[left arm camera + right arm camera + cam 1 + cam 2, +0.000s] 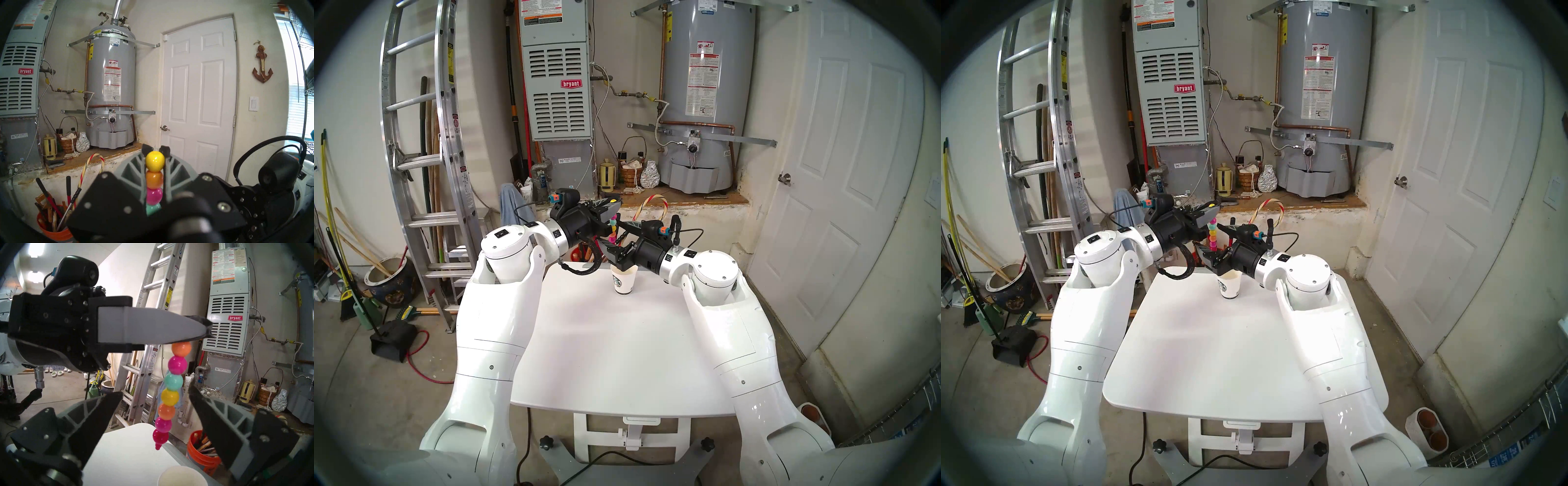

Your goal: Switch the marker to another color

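The left gripper [156, 151] is clenched on the marker's [169, 395] top bead, dangling it above the paper cup [623, 280]. The right gripper [155, 395] waits spread wide, flanking it at three and nine o'clock. Next, I reckon, it pinches a lower segment and pulls.

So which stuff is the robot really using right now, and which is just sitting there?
Using:
- marker, hanging from the shut left gripper
- right gripper, open around its lower beads

Just sitting there:
- paper cup on the table
- candy cane
- orange bucket of tools
- ladder
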Tool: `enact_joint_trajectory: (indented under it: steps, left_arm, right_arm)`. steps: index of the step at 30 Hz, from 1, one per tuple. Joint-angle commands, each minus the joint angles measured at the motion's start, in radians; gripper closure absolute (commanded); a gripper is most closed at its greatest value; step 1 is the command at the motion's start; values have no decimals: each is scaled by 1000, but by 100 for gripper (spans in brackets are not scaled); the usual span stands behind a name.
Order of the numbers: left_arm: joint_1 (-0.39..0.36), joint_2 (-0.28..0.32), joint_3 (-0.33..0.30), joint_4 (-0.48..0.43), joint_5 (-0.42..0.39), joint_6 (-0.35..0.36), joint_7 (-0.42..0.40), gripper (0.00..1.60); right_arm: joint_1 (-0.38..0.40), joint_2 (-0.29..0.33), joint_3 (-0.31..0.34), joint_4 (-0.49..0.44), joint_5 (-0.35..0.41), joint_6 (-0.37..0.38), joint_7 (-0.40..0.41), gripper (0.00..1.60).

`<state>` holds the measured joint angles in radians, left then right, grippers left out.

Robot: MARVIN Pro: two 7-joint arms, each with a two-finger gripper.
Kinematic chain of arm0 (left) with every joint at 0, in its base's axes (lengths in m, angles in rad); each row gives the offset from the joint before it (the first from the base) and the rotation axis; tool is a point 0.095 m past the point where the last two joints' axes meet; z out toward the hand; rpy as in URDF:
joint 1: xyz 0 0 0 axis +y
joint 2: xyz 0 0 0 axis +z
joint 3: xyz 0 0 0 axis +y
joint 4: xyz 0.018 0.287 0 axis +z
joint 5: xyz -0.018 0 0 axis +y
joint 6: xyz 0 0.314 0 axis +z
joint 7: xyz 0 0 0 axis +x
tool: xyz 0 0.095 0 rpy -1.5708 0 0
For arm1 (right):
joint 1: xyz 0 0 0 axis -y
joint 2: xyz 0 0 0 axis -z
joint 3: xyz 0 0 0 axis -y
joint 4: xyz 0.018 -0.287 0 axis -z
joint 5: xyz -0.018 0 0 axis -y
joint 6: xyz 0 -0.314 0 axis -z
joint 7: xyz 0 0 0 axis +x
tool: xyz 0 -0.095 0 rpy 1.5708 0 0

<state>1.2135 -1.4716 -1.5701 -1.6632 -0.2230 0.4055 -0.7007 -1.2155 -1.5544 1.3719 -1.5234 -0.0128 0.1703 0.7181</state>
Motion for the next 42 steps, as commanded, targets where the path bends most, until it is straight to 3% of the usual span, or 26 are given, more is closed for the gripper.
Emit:
enact_joint_trajectory:
  steps: [1,2,4,7,11,14,18,19,22,24,25,26,34,38,42]
  left_arm:
    - [-9,-4,-2,-28,0,-1,4,160]
    - [-9,-4,-2,-28,0,0,4,160]
    - [-9,-4,-3,-29,-1,0,3,160]
    - [-8,-6,-5,-30,-2,2,3,160]
    - [-6,-8,-6,-32,-3,6,3,160]
    - [-3,-12,-5,-35,-4,10,4,160]
    - [-2,-13,-2,-38,-3,12,3,160]
    - [-1,-13,-2,-39,-3,13,3,160]
    - [-1,-17,-1,-43,-7,19,-1,160]
    - [2,-19,-2,-48,-13,24,-5,160]
    - [3,-18,-1,-52,-12,23,-7,160]
    - [5,-18,0,-54,-12,24,-8,160]
    - [6,-19,-1,-51,-6,25,-10,160]
    - [4,-22,-3,-47,-9,26,-12,160]
    - [4,-24,-3,-46,-9,26,-13,160]
  right_arm:
    - [25,-14,-3,-8,8,-8,3,67]
    - [25,-14,-3,-8,7,-9,3,76]
    - [24,-14,-3,-8,7,-10,3,72]
    - [22,-13,-2,-9,6,-12,2,100]
    - [21,-13,-2,-8,7,-16,1,117]
    - [20,-14,0,-6,10,-19,1,119]
    - [21,-13,0,-4,11,-22,3,89]
    - [21,-13,0,-4,11,-22,3,75]
    - [25,-16,-3,0,9,-22,1,57]
    - [31,-19,-6,9,8,-25,1,18]
    - [33,-21,-7,12,7,-26,0,76]
    - [35,-23,-8,15,7,-27,-1,84]
    - [44,-27,-9,27,7,-33,-2,99]
    - [46,-29,-8,33,8,-36,-2,93]
    - [50,-34,-10,42,3,-44,-12,142]
